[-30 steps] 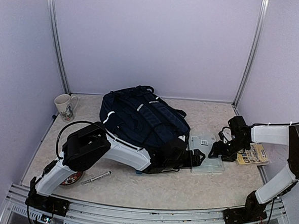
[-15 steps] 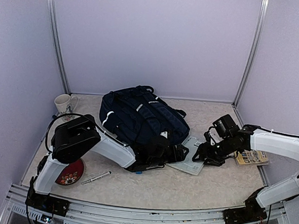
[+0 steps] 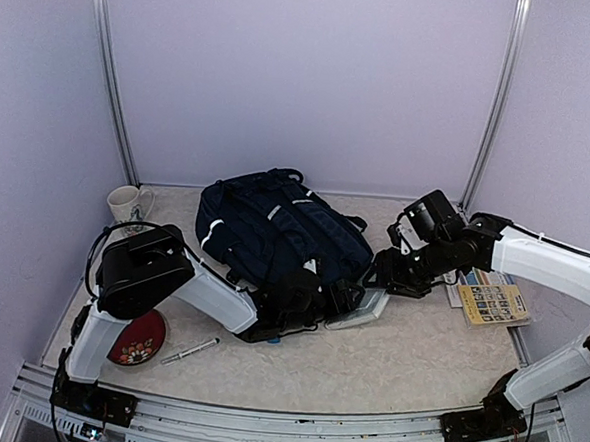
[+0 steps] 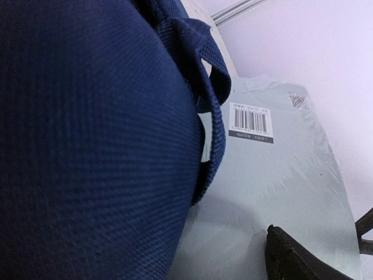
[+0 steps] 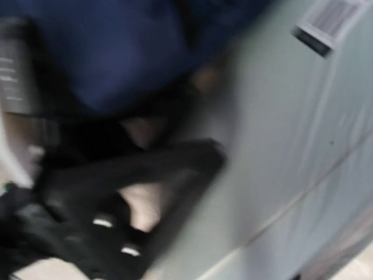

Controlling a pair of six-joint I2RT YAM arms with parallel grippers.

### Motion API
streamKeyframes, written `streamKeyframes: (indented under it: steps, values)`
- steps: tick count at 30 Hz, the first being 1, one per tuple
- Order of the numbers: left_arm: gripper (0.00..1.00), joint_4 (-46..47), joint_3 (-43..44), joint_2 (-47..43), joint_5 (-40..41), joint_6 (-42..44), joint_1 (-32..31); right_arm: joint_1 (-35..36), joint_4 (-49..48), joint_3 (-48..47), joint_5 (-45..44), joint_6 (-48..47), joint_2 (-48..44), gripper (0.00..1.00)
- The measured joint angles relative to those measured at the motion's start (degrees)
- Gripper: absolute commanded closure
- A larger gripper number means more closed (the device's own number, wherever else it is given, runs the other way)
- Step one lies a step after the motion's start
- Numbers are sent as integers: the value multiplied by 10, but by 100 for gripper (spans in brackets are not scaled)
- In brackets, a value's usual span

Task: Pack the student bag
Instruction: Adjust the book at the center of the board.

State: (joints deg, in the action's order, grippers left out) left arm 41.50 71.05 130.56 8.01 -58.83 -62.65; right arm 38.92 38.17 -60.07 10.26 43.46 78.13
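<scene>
The student bag (image 3: 274, 230) lies flat mid-table, navy with white trim. My left gripper (image 3: 322, 298) is tucked under its near right edge. In the left wrist view, navy fabric (image 4: 87, 146) covers one finger, and the other finger (image 4: 297, 259) stands far off over a pale flat sleeved pack (image 4: 274, 175) with a barcode label (image 4: 250, 122), so the jaws are wide apart. The pack (image 3: 368, 308) lies partly under the bag's edge. My right gripper (image 3: 384, 279) is at the pack's far right edge. The right wrist view is blurred, showing the pack (image 5: 303, 146) and the bag (image 5: 116, 52).
A mug (image 3: 126, 206) stands at the far left. A red plate (image 3: 137, 342) and a pen (image 3: 189, 351) lie near the left arm's base. A yellow printed booklet (image 3: 495, 301) lies at the right. Walls close in on three sides.
The right arm swept left, and the pale pack went with it toward and partly under the bag's edge. The left arm drew back left along the bag. The booklet is now uncovered.
</scene>
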Motion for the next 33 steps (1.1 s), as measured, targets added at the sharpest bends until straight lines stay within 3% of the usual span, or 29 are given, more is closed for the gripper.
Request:
streamKeyframes:
  steps: [13, 19, 33]
  values:
    - [13, 47, -19, -10, -5, -28, 2, 9, -37, -13, 3, -50, 21, 34]
    - [13, 51, -46, -52, 5, -23, 3, 9, -30, -70, 5, -65, 75, 34]
    - [13, 59, -115, -117, -9, -15, 3, 6, -51, -100, -8, -82, 113, 33]
